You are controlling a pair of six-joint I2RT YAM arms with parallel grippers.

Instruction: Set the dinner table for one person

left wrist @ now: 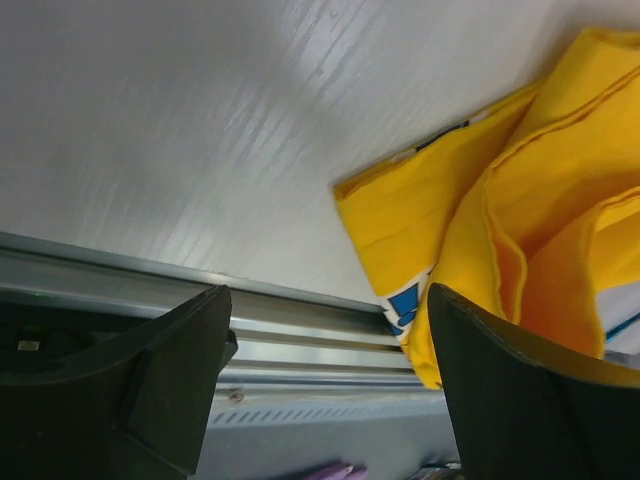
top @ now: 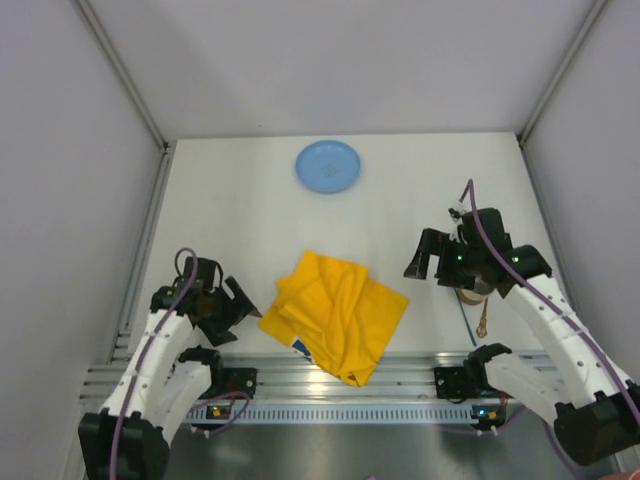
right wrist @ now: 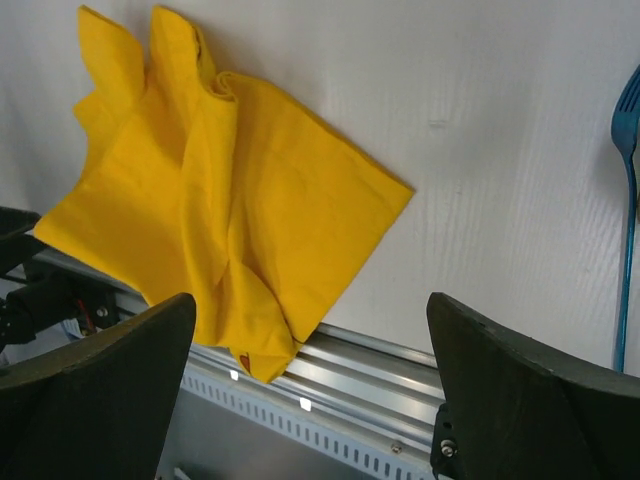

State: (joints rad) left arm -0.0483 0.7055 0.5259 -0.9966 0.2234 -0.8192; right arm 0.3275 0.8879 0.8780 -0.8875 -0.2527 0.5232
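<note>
The white dinner table [top: 240, 215] fills the top view. A crumpled yellow printed cloth [top: 335, 312] lies at its near edge, partly over the metal rail; it also shows in the left wrist view [left wrist: 520, 220] and the right wrist view [right wrist: 220, 200]. A blue plate [top: 328, 166] sits at the far middle. A blue fork [right wrist: 626, 200] lies right of the cloth, mostly hidden under the right arm in the top view. My left gripper [top: 243, 305] is open and empty just left of the cloth. My right gripper [top: 428, 256] is open and empty, above the table right of the cloth.
Grey walls [top: 80, 200] enclose the table on the left, right and back. A slotted metal rail [top: 330, 400] runs along the near edge between the arm bases. A small brownish item [top: 483, 322] lies by the right arm; I cannot tell what it is.
</note>
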